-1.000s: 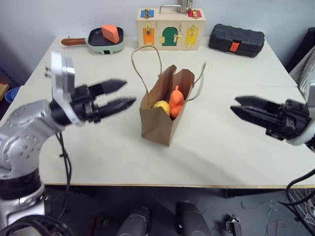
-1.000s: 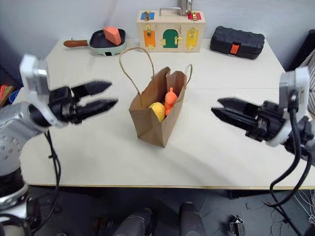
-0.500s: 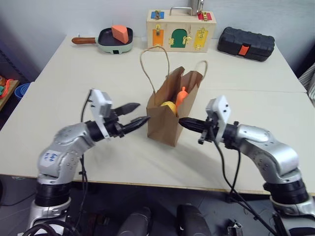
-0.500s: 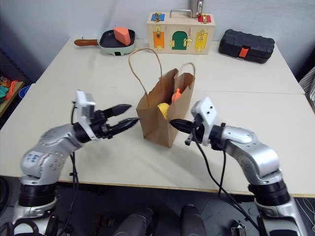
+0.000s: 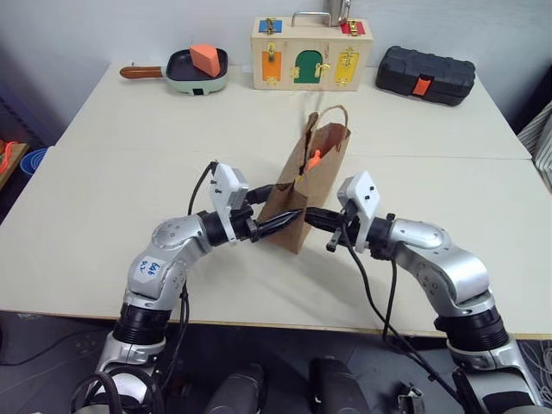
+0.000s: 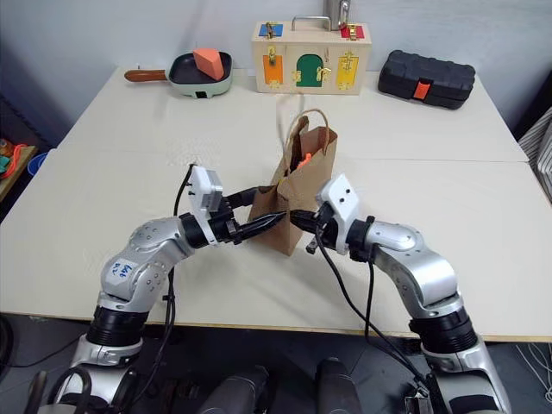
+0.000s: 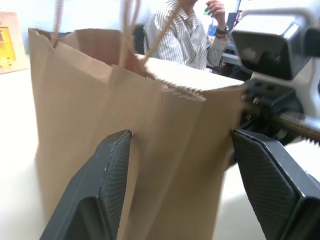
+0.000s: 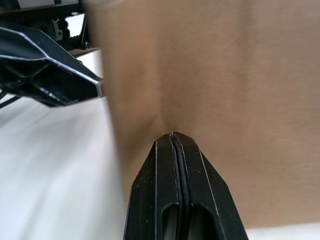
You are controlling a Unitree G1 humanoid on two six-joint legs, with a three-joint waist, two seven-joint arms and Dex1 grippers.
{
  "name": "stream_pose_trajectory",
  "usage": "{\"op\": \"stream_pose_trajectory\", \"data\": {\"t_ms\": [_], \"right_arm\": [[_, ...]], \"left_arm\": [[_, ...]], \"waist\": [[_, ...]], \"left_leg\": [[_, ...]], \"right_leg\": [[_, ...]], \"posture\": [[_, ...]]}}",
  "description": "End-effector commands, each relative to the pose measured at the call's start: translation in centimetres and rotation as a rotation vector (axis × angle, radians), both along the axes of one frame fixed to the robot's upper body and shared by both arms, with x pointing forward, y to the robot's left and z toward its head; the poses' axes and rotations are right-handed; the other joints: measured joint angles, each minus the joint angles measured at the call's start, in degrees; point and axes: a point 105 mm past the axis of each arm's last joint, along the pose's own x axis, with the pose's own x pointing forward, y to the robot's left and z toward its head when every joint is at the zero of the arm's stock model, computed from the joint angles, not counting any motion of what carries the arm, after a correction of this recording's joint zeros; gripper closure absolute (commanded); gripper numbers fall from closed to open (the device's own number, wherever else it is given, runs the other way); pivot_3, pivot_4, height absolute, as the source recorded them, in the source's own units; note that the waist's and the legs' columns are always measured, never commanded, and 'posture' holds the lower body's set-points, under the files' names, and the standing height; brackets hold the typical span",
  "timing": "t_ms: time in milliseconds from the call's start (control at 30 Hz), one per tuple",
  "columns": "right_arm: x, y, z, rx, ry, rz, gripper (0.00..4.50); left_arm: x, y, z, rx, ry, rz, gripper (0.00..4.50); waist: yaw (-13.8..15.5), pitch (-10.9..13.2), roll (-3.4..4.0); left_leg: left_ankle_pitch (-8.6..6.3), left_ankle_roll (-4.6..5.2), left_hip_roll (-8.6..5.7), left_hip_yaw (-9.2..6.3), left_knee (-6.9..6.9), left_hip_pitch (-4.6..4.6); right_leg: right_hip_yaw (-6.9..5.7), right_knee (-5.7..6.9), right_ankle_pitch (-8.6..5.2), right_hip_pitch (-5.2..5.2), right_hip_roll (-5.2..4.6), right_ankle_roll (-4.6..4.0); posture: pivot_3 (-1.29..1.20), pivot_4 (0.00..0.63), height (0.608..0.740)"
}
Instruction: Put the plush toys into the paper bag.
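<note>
**Both arms closed in on the paper bag at mid-bench**

Nearest the robot, both arms reach forward over the bench (image 5: 103,198) with elbows bent outward and forearms angled inward, so the two grippers meet at the lower part of the paper bag (image 5: 306,185) from opposite sides.

The left gripper (image 5: 274,221) points forward and to the right, roughly level. Its jaws stand well apart, and the left wrist view shows them set either side of the bag's near corner fold; whether the fingers (image 7: 102,185) actually press the paper I cannot tell.

The right gripper (image 5: 309,215) points forward and to the left, tilted slightly down. Its jaws are fully closed with nothing between them, and the tip sits against the bag's side panel, as the right wrist view shows.

The bag stands upright near the middle of the bench, squeezed narrow, its cord handles (image 5: 330,116) up. An orange plush toy (image 5: 315,157) shows just inside the mouth; only a sliver of the yellow toy can be made out.

Along the far edge, well apart from the bag: a pan (image 5: 181,71) holding an orange block (image 5: 203,59), a wooden box (image 5: 312,53) with coloured doors, and a black case (image 5: 426,73).

A person in a striped shirt (image 7: 192,37) shows beyond the bag in the left wrist view.
</note>
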Motion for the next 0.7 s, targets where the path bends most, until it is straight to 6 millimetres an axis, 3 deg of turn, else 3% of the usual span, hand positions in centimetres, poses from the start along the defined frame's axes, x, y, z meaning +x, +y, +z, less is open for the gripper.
{"op": "stream_pose_trajectory", "data": {"t_ms": [33,200,433,700], "right_arm": [[0.0,0.7,1.6,0.024,-0.065,0.016,4.49],[-0.5,1.0,3.0,0.055,-0.089,0.042,4.49],[-0.5,1.5,2.7,0.023,-0.107,0.053,4.49],[-0.7,1.8,2.5,0.030,-0.102,0.071,4.49]], "left_arm": [[-0.9,0.1,1.0,-0.010,-0.046,0.000,1.19],[-1.5,1.0,1.3,-0.012,-0.042,0.028,1.19],[-0.6,1.9,1.4,-0.015,-0.040,0.186,1.19],[-2.3,1.5,1.6,-0.067,0.030,0.109,1.19]], "waist": [[-0.05,0.00,0.00],[-0.21,0.00,0.00],[-0.08,0.00,0.00],[-0.12,0.00,0.00]], "left_leg": [[0.00,0.00,0.00,0.00,0.00,0.00],[0.00,0.00,0.00,0.00,-0.01,0.00],[-0.01,-0.01,0.00,-0.01,-0.02,0.00],[-0.02,-0.03,0.04,0.00,-0.05,0.00]], "right_leg": [[0.00,0.00,0.00,0.00,0.00,0.00],[0.01,0.01,0.00,-0.01,0.01,0.00],[0.01,-0.03,0.00,0.00,0.02,0.00],[0.03,-0.03,0.00,-0.01,0.06,0.00]], "posture": [[0.00,0.150,0.740],[0.00,0.150,0.740],[0.00,0.150,0.740],[0.00,0.150,0.740]]}}
